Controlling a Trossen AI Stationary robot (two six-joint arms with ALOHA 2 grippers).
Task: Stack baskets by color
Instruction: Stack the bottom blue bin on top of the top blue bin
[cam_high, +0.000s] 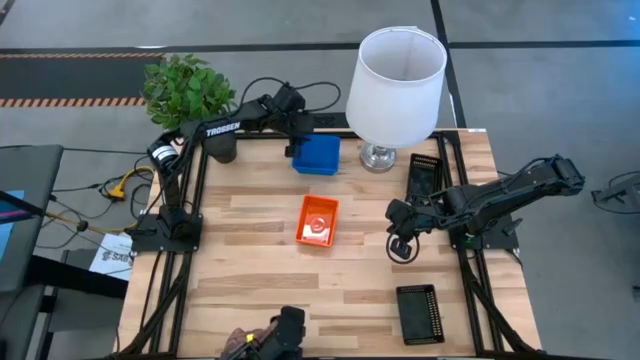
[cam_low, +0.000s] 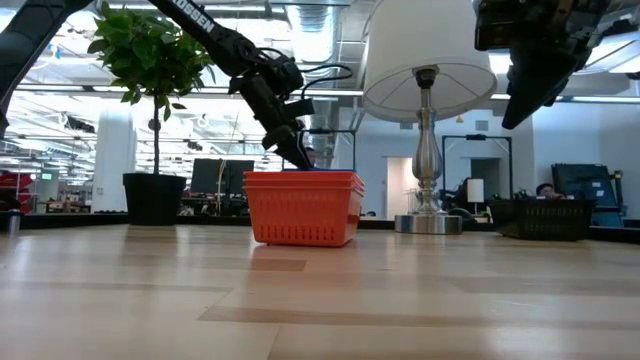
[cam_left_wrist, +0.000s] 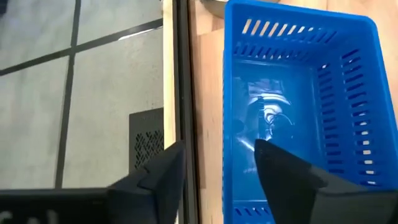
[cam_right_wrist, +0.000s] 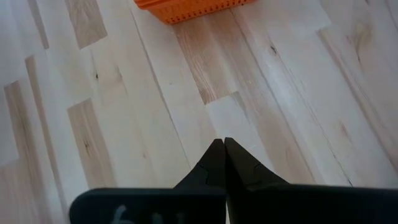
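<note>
I have the left gripper at the far edge of the tabletop, over the far-left rim of the blue basket. In the left wrist view its jaws stand apart, straddling the basket's side wall: one finger sits inside the blue basket, the other outside over the table edge, and neither pinches the wall. That basket sits just left of the lamp; seen from above it is nearly square, so I cannot call its long axis.

The orange basket lies mid-table, open side up, long axis running roughly toward and away from me with a slight tilt. In the low view it looks like stacked orange rims.

The right gripper hovers to the right of the orange basket, jaws pressed together and holding nothing; its wrist view shows the tips meeting over bare wood.

Two black baskets lie on the right side, one by the lamp, one near the front edge, both with their long axes running near to far.
</note>
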